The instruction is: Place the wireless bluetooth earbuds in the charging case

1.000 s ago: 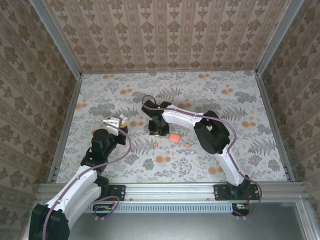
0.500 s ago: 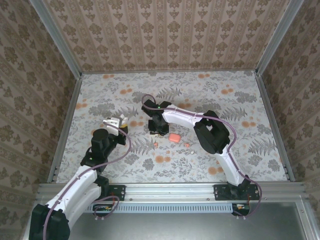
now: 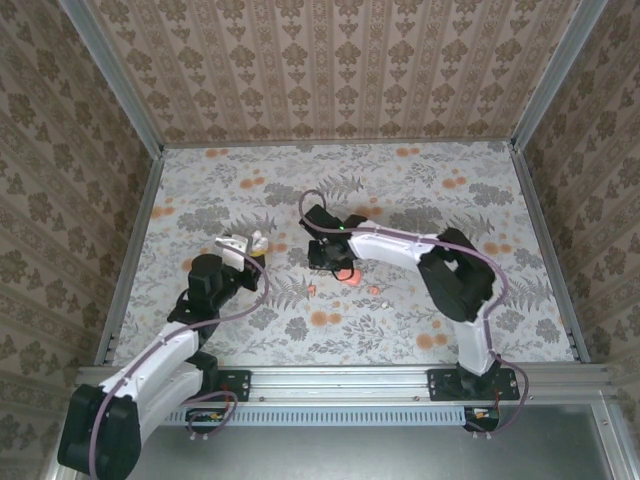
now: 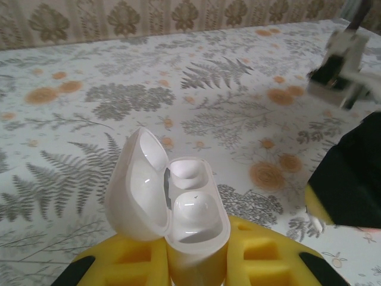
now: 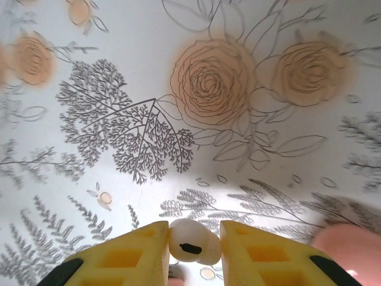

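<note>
- L fingers (image 4: 262, 253) are clamping the white charging case (image 4: 196, 229) by its lower body, one on each side. The lid (image 4: 134, 185) is hanging open to one side and the wells (image 4: 184, 170) are facing up. Prob. being held rather than left lying so the R arm gets a steady, open target.
- In top view the case is sitting left of mid-surface (image 3: 450, 200), nearer the left edge than the right, roughly midway between near and far edges.
- The wells are showing as two pale hollows. Can't tell if one is already filled, white on white.
- R fingers (image 5: 134, 256) are pinching a white earbud (image 5: 190, 245) right at the tips, dark slot facing the cam. Tip grip is likely so the bud can drop into a well w/o the fingers fouling the rim.
- R fingers are sitting approx. mid-surface, well apart from the white case.
- Pinkish-red case (image 3: 348, 276) is lying on the surface just beside the R fingers. Two tiny pinkish earbuds (image 3: 312, 290) (image 3: 375, 290) are lying loose on its near-edge side, not being touched.
- Judgement: pickup of the white bud is looking done, carry-over to the white case isn't. Next move is calling for the bud lined up w/ a well, stem end down.
- Risk: small smooth bud in a tip-only grip could be twisting or slipping en route.
</note>
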